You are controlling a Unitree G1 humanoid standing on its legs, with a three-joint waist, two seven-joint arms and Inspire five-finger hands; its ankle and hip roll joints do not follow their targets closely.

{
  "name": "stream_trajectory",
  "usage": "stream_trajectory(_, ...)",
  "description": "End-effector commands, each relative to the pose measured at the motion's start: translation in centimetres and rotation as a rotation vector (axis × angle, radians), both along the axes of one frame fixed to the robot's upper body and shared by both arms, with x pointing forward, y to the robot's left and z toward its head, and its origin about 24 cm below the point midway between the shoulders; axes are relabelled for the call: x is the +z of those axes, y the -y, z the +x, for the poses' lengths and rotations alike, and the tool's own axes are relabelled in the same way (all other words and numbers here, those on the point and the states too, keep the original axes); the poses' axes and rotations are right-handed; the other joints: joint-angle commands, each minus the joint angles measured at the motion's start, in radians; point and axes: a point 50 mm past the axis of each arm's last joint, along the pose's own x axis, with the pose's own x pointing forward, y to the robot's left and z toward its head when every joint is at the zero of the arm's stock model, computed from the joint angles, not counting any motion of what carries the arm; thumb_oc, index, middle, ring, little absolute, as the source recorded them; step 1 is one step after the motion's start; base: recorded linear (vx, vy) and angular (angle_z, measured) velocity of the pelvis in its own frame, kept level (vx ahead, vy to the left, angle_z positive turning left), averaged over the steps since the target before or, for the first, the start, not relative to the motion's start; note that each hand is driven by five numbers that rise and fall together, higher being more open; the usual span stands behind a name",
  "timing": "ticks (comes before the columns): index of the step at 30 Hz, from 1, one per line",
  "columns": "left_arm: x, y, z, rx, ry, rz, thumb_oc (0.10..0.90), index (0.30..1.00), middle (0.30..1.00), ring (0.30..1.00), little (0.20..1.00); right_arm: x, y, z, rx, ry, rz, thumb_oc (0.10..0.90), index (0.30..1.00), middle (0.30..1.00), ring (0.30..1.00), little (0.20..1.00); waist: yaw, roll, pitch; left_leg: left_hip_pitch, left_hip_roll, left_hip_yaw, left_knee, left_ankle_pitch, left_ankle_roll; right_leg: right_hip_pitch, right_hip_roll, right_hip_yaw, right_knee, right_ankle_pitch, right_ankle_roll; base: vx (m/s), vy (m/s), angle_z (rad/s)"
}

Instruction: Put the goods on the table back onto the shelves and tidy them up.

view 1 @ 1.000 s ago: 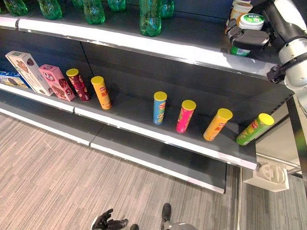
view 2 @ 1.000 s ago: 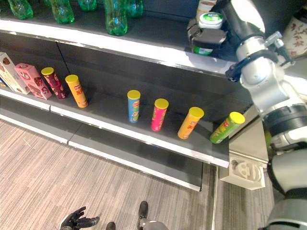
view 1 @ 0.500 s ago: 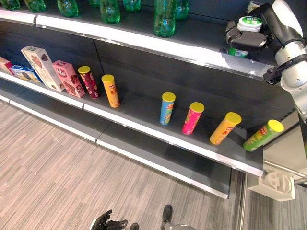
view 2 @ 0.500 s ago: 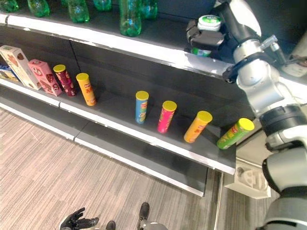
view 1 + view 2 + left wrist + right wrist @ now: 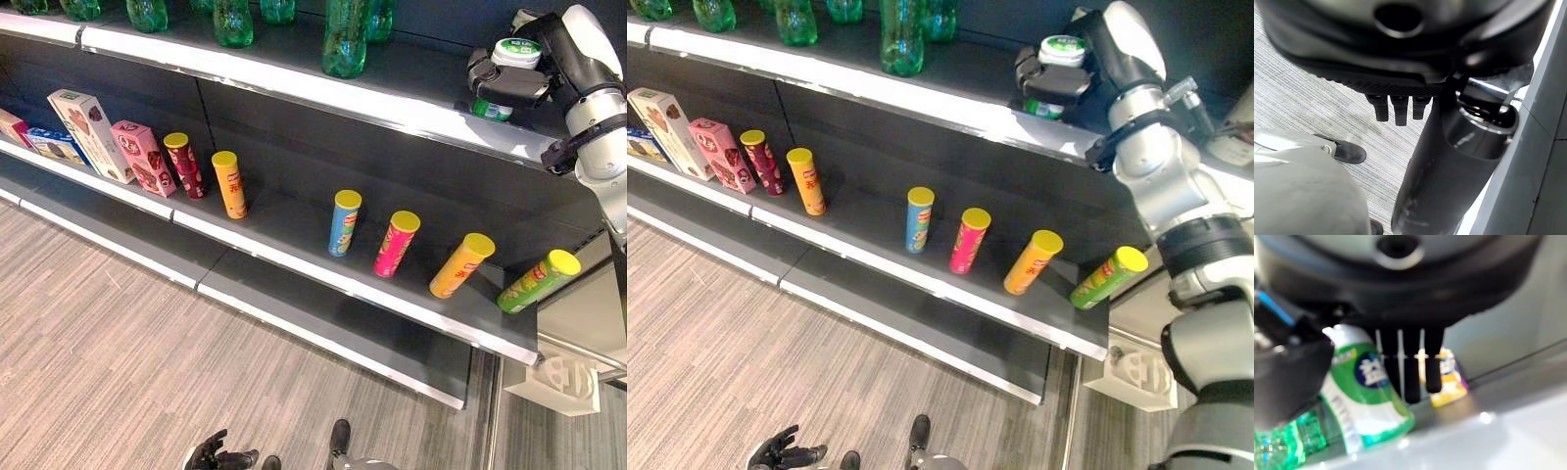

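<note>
While the right arm reaches up to the top shelf, this is how things stand:

Shelving: a dark shelf unit (image 5: 294, 245) with pale front edges; top, middle and low shelves show.
Top shelf: green bottles (image 5: 345, 39) along the left and middle; at the right end, the right hand (image 5: 509, 86).
Right hand: fingers and thumb curled round a green-and-white container (image 5: 509, 69) — white lid up, just above the top shelf's front edge near its right end. The right wrist view shows the same container (image 5: 1369, 396) against the hand, with a small yellow-and-purple packet (image 5: 1447, 379) further back on the shelf.
Middle shelf, left end: four boxes — a pink one at the far left, a blue one (image 5: 57, 145), a tall white one (image 5: 88, 134), a pink one (image 5: 143, 157).
Middle shelf, tubes: a dark red tube (image 5: 183, 165) and an orange tube (image 5: 230, 184) beside the boxes; well apart to the right a blue tube (image 5: 344, 222), a pink tube (image 5: 396, 243), a yellow-orange tube (image 5: 461, 264) and, at the right end, a green tube (image 5: 537, 281) tilted most of all.
Left hand (image 5: 217, 454): low over the floor, fingers relaxed and holding nothing.
</note>
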Motion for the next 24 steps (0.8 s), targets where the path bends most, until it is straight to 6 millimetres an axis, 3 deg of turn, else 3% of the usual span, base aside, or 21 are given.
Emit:
stream_trajectory(1, 0.81, -2.39, 1.08, -0.049, 0.021, 0.096, 0.800, 0.900, 0.900, 0.900, 0.900, 4.95, -0.06, -0.83, -0.018, 0.170, 0.037, 0.400, 0.300, 0.300, 0.300, 0.300, 0.001, -0.058, -0.024, 0.011, 0.000, 0.089, 0.002, -0.085, -0.026, 0.104, -0.071, 0.016, 0.006, -0.181, 0.150, 0.00, 0.008, -0.12)
stream_trajectory(18, 0.79, -2.65, 0.87, -0.037, 0.013, 0.104, 0.800, 0.900, 0.900, 0.900, 0.900, 4.23, -0.56, -0.58, 0.012, 0.144, 0.042, 0.400, 0.300, 0.300, 0.300, 0.300, -0.006, -0.058, -0.020, 0.013, 0.002, 0.111, 0.002, -0.090, -0.023, 0.098, -0.070, 0.035, 0.006, -0.179, 0.152, 0.00, 0.002, -0.05)
stream_trajectory(19, 0.79, -2.68, 0.83, -0.033, 0.012, 0.105, 0.800, 0.900, 0.900, 0.900, 0.900, 4.17, -0.53, -0.57, 0.013, 0.144, 0.047, 0.751, 0.827, 0.827, 0.827, 0.827, -0.006, -0.059, -0.019, 0.012, 0.002, 0.112, 0.002, -0.090, -0.024, 0.098, -0.071, 0.033, 0.006, -0.178, 0.153, 0.00, 0.000, 0.00)
stream_trajectory(20, 0.79, -2.68, 0.83, -0.033, 0.012, 0.105, 0.800, 0.900, 0.900, 0.900, 0.900, 4.17, -0.53, -0.57, 0.013, 0.144, 0.047, 0.800, 0.900, 0.900, 0.900, 0.900, -0.006, -0.059, -0.020, 0.012, 0.002, 0.112, 0.002, -0.090, -0.024, 0.098, -0.071, 0.033, 0.006, -0.178, 0.153, 0.00, 0.000, 0.00)
stream_trajectory(24, 0.71, -2.70, 0.63, -0.029, 0.004, 0.106, 0.800, 0.900, 0.900, 0.900, 0.900, 4.23, -0.25, -0.64, 0.002, 0.146, 0.052, 0.800, 0.900, 0.900, 0.900, 0.900, -0.008, -0.059, -0.019, 0.011, 0.002, 0.113, 0.002, -0.089, -0.024, 0.097, -0.071, 0.035, 0.006, -0.177, 0.153, 0.00, 0.000, 0.00)
